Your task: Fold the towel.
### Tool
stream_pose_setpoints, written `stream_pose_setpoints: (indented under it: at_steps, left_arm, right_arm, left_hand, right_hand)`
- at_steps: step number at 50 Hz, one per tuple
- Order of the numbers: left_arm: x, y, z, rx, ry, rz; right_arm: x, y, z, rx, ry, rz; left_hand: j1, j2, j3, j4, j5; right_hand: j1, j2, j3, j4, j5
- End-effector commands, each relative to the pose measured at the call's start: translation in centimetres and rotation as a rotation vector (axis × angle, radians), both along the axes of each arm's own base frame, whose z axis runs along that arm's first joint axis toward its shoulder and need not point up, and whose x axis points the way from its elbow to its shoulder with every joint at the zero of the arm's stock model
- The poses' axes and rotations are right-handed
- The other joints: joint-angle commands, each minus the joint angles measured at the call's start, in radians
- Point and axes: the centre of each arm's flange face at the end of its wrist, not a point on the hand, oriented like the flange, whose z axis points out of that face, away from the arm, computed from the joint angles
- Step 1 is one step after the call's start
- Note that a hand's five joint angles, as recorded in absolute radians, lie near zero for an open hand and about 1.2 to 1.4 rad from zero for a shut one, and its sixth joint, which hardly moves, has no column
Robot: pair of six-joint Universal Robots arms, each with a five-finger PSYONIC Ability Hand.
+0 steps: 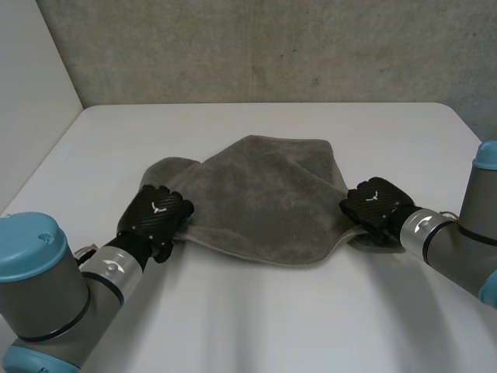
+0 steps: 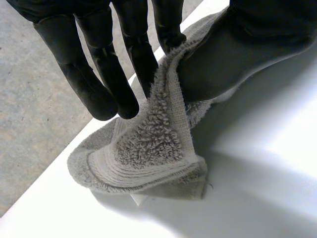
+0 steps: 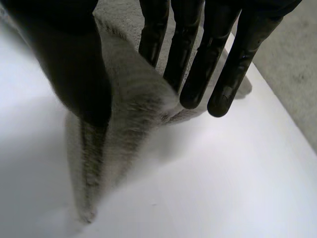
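Note:
A grey towel (image 1: 264,194) lies bunched in the middle of the white table (image 1: 256,318), with its near edge folded over. My left hand (image 1: 159,214) is at the towel's left edge. In the left wrist view its fingers (image 2: 106,84) and thumb pinch a raised corner of the towel (image 2: 153,144), lifting it off the table. My right hand (image 1: 375,203) is at the towel's right edge. In the right wrist view its fingers (image 3: 198,64) are straight and stand apart from the thumb. A ridge of towel (image 3: 129,114) stands loose between them.
A grey wall runs behind the table's far edge, and a white panel stands along the left side. Bare table (image 1: 272,116) surrounds the towel in front, behind and at both sides.

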Motion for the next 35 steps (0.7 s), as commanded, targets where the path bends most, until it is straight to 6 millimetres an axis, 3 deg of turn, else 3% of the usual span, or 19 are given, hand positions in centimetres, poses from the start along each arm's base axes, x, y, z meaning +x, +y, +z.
stream_pose_setpoints:
  at_steps: [1, 8, 10, 11, 12, 16, 21, 24, 26, 35]
  left_arm:
    - [-0.2, -0.4, 0.4, -0.014, 0.013, 0.004]
    - [-0.2, -0.4, 0.1, -0.011, 0.013, 0.006]
    - [-0.2, -0.6, 0.1, -0.025, 0.019, 0.009]
    - [-0.2, -0.6, 0.1, -0.025, 0.019, 0.009]
    - [-0.2, -0.7, 0.1, -0.033, 0.022, 0.010]
    - [-0.3, -1.0, 0.1, -0.056, 0.032, 0.012]
    - [-0.2, -1.8, -0.7, -0.084, 0.036, 0.032]
    - [-0.2, -1.9, -0.9, -0.084, 0.033, 0.036]
    - [-0.1, -2.2, -1.4, -0.078, 0.024, 0.054]
    - [0.2, -2.6, -1.9, -0.071, 0.011, 0.090]
  right_arm:
    - [-0.1, -0.2, 0.0, 0.108, -0.150, -0.112]
    - [-0.4, 0.0, -0.5, 0.134, -0.164, -0.132]
    - [-0.8, -0.2, -0.6, 0.139, -0.176, -0.150]
    - [-0.8, -0.2, -0.7, 0.139, -0.176, -0.150]
    - [-0.9, -0.5, -0.6, 0.134, -0.191, -0.162]
    - [-1.4, -1.2, -0.2, 0.106, -0.248, -0.199]
    - [-2.3, -1.9, 2.0, 0.023, -0.337, -0.247]
    - [-2.3, -1.8, 2.0, 0.025, -0.341, -0.249]
    - [-2.6, -1.7, 1.7, 0.033, -0.337, -0.256]
    - [-2.8, -1.7, 1.4, 0.038, -0.332, -0.264]
  left_hand:
    - [-0.066, -0.090, -0.152, -0.125, -0.309]
    - [-0.066, -0.090, -0.152, -0.125, -0.309]
    - [-0.066, -0.090, -0.152, -0.125, -0.309]
    - [-0.066, -0.090, -0.152, -0.125, -0.309]
    - [-0.066, -0.090, -0.152, -0.125, -0.309]
    - [-0.066, -0.090, -0.152, -0.125, -0.309]
    - [-0.066, -0.090, -0.152, -0.125, -0.309]
    - [-0.100, -0.125, -0.187, -0.159, -0.344]
    - [-0.323, -0.348, -0.410, -0.382, -0.567]
    - [-0.470, -0.495, -0.557, -0.529, -0.714]
  right_hand:
    - [-0.118, -0.148, -0.133, -0.134, -0.114]
    - [-0.059, -0.089, -0.074, -0.075, -0.055]
    - [0.291, 0.261, 0.276, 0.274, 0.295]
    - [0.293, 0.263, 0.278, 0.277, 0.297]
    - [0.617, 0.588, 0.603, 0.601, 0.622]
    - [0.621, 0.591, 0.606, 0.605, 0.625]
    - [0.621, 0.591, 0.606, 0.605, 0.625]
    - [0.621, 0.591, 0.606, 0.605, 0.625]
    - [0.621, 0.591, 0.606, 0.605, 0.625]
    - [0.621, 0.591, 0.606, 0.605, 0.625]
